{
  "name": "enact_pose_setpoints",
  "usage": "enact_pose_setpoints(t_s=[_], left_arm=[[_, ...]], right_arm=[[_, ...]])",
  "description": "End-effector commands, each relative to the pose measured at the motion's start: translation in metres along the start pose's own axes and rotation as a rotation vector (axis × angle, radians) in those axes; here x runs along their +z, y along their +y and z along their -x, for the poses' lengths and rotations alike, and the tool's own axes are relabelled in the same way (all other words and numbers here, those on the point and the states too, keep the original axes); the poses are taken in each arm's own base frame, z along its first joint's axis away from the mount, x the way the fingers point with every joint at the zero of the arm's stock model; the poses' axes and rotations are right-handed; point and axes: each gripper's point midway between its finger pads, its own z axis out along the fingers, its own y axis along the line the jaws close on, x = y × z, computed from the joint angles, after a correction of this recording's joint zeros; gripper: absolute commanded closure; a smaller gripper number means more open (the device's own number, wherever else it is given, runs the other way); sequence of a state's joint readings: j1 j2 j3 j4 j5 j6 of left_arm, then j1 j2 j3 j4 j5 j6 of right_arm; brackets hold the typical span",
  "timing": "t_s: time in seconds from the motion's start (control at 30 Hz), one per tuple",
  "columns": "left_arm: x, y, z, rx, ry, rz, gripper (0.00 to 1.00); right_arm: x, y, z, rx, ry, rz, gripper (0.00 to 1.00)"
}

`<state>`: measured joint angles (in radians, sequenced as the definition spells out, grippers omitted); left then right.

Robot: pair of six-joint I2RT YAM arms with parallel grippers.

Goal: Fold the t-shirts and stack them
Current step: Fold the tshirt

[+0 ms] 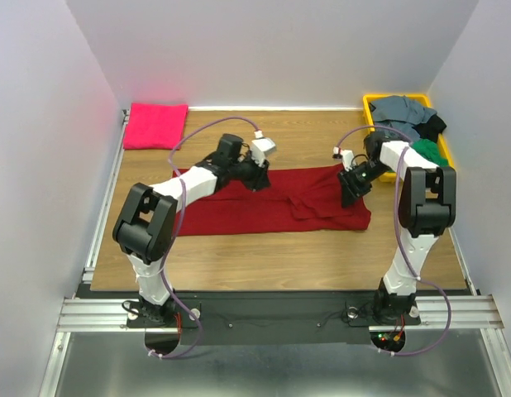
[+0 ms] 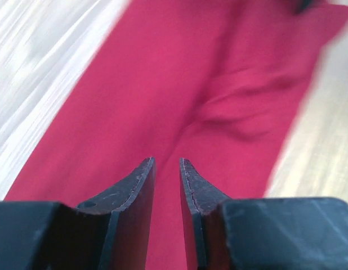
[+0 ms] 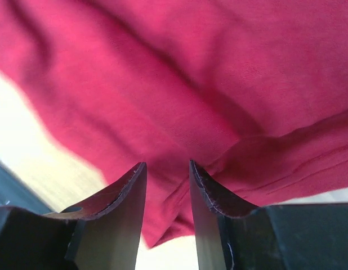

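A dark crimson t-shirt [image 1: 272, 211] lies folded into a long band across the middle of the wooden table [image 1: 280, 256]. My left gripper [image 1: 257, 175] hovers over its upper edge, left of centre. In the left wrist view that gripper [image 2: 167, 163] stands open, with only the crimson cloth [image 2: 191, 84] below the gap. My right gripper [image 1: 351, 186] is over the shirt's rumpled right end. It [image 3: 167, 166] is open too, just above the hem of the red fabric [image 3: 191, 67]. A folded hot-pink t-shirt [image 1: 156, 124] rests at the far left corner.
A yellow bin [image 1: 369, 112] at the far right holds a grey shirt [image 1: 400, 107], a black one [image 1: 435, 124] and a green one [image 1: 429, 151]. White walls close in the table on three sides. A metal rail runs along its left edge.
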<state>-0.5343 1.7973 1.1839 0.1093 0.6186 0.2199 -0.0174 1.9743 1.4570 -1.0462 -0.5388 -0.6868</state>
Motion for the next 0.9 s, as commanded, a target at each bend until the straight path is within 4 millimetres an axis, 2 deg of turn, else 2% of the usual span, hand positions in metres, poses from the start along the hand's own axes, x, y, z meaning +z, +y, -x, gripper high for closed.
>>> enact_pose_setpoints(t_s=[0.0,0.13,0.2,0.27,0.33,0.4,0.43,0.5,0.53,0.57,0.6,0.63,0.67,0.73,0.77,0.83,0.87], left_arm=[[-0.026,0.017,-0.016,-0.159,0.085,0.095,0.67],[-0.048,0.033,-0.041,-0.207,0.134,0.192,0.69],[-0.061,0.056,-0.05,-0.242,0.145,0.259,0.7],[-0.069,0.069,-0.058,-0.259,0.173,0.298,0.71],[-0.079,0.083,-0.056,-0.22,0.18,0.326,0.72],[-0.09,0.101,-0.05,-0.157,0.174,0.376,0.72],[-0.093,0.108,-0.051,-0.087,0.203,0.389,0.72],[-0.095,0.122,-0.048,-0.012,0.237,0.411,0.72],[-0.096,0.126,-0.051,0.011,0.258,0.414,0.72],[-0.098,0.135,-0.053,0.074,0.288,0.434,0.72],[-0.098,0.141,-0.054,0.095,0.302,0.444,0.72],[-0.098,0.146,-0.055,0.123,0.312,0.455,0.73],[-0.101,0.153,-0.056,0.161,0.335,0.476,0.73],[-0.099,0.16,-0.065,0.186,0.372,0.484,0.73],[-0.1,0.164,-0.068,0.201,0.394,0.495,0.73],[-0.1,0.165,-0.085,0.224,0.459,0.479,0.74],[-0.1,0.165,-0.087,0.24,0.469,0.471,0.74]], right_arm=[[0.008,-0.033,0.004,0.046,0.024,-0.142,0.58],[0.012,-0.05,-0.003,0.061,0.061,-0.217,0.58],[0.01,-0.058,0.005,0.064,0.051,-0.257,0.58],[0.013,-0.069,0.007,0.072,0.06,-0.29,0.58],[0.015,-0.075,0.024,0.047,0.05,-0.326,0.58],[0.025,-0.089,0.027,0.051,0.079,-0.361,0.58],[0.019,-0.098,0.043,0.039,0.053,-0.393,0.58],[0.029,-0.116,0.05,0.055,0.07,-0.428,0.58],[0.022,-0.128,0.071,0.044,0.031,-0.465,0.58],[0.019,-0.136,0.082,0.039,0.02,-0.497,0.58],[0.032,-0.146,0.084,0.046,0.031,-0.498,0.58],[0.023,-0.151,0.111,0.017,-0.017,-0.538,0.58],[0.022,-0.157,0.119,0.008,-0.02,-0.575,0.58],[0.036,-0.162,0.133,-0.014,-0.018,-0.597,0.58],[0.029,-0.162,0.151,-0.029,-0.057,-0.62,0.58],[0.019,-0.165,0.168,-0.011,-0.1,-0.67,0.57],[0.017,-0.164,0.169,-0.001,-0.108,-0.671,0.57]])
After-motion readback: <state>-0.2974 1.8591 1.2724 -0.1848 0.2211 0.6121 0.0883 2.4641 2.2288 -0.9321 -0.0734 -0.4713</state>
